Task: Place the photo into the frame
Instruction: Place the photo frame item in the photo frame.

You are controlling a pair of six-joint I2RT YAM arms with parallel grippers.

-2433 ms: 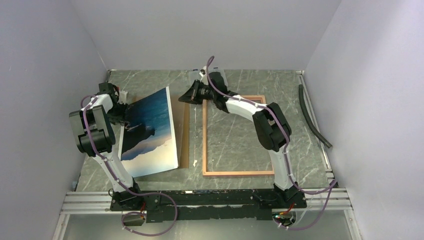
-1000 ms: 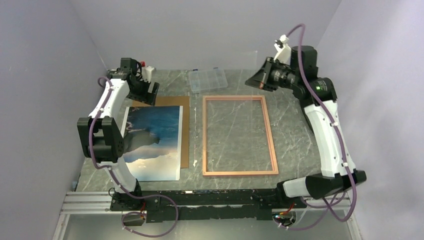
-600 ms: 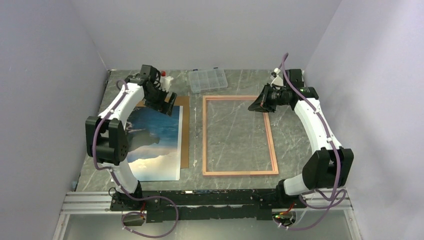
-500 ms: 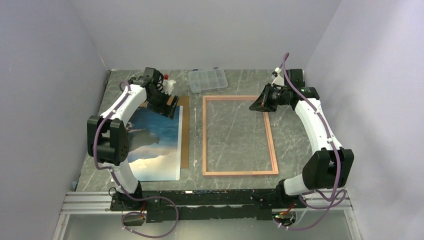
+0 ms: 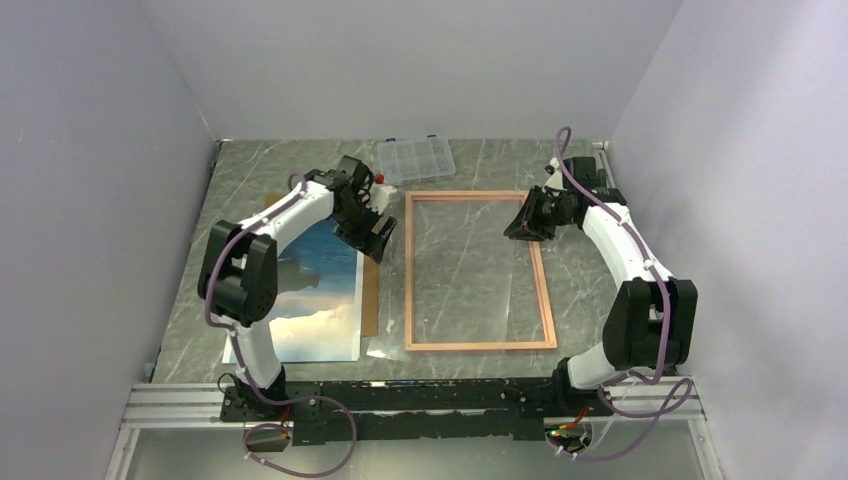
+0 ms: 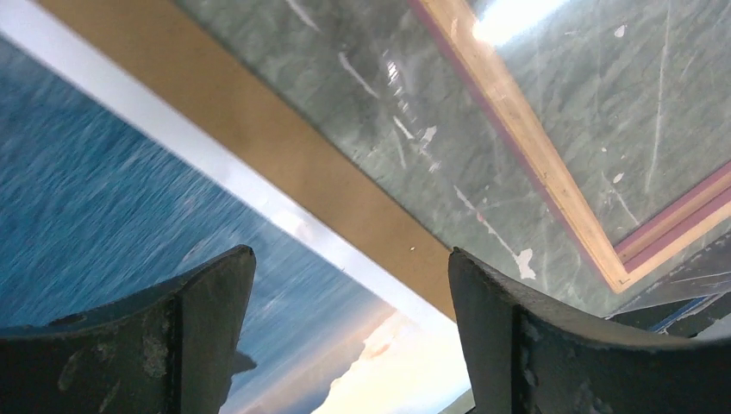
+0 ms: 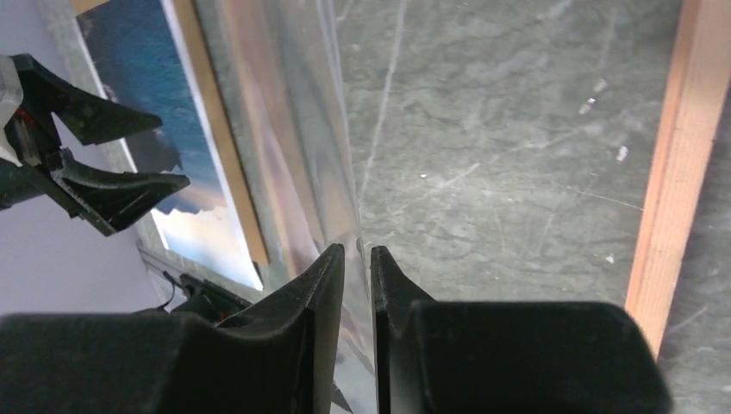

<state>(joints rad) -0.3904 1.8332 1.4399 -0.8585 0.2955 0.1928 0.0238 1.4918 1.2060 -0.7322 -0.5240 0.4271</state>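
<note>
Lilac walls (image 5: 420, 60), green marble tabletop (image 5: 585, 170)

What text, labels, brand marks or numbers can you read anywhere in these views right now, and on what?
None can be read in any view.
The photo shows only sea, mountains and sky, with no caption.
The frame, the brown backing board and the clear compartment box show no lettering; any small mark on them is too small to tell.
</note>
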